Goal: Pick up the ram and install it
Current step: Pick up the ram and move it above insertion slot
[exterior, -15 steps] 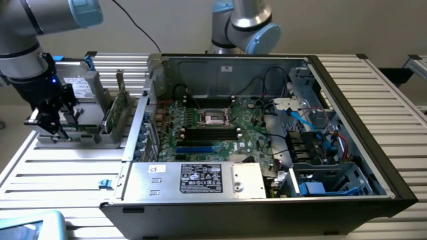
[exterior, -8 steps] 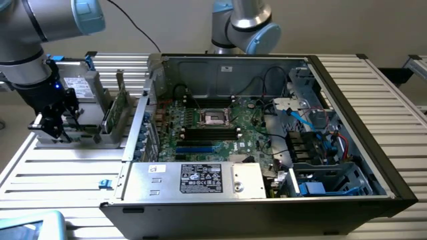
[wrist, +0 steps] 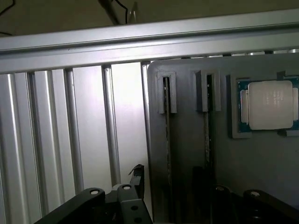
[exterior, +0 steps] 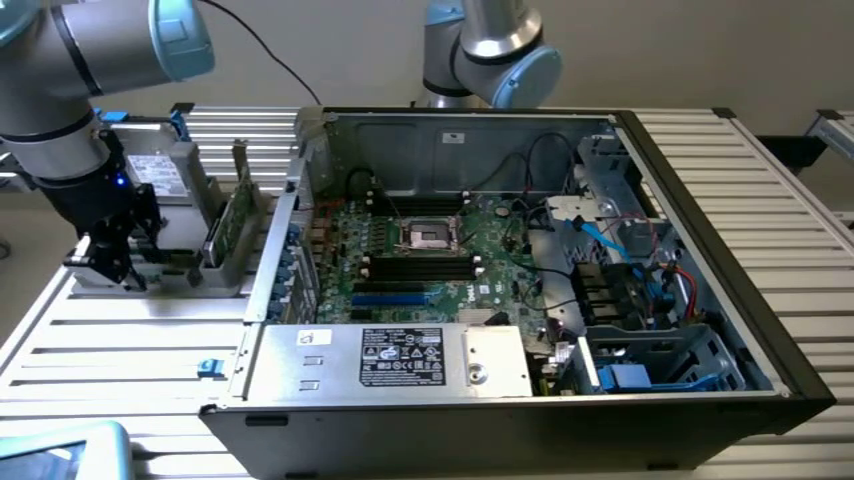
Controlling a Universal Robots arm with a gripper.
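Grey holder (wrist: pixel 187 149): ram (wrist: pixel 166 140) in slot, processor (wrist: pixel 270 104) alongside.

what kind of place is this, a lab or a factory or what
Probably a robotics lab bench set up for PC assembly: an open computer case with its motherboard bare lies on a slatted aluminium table, and a robot arm's gripper hangs over a grey parts holder beside it.
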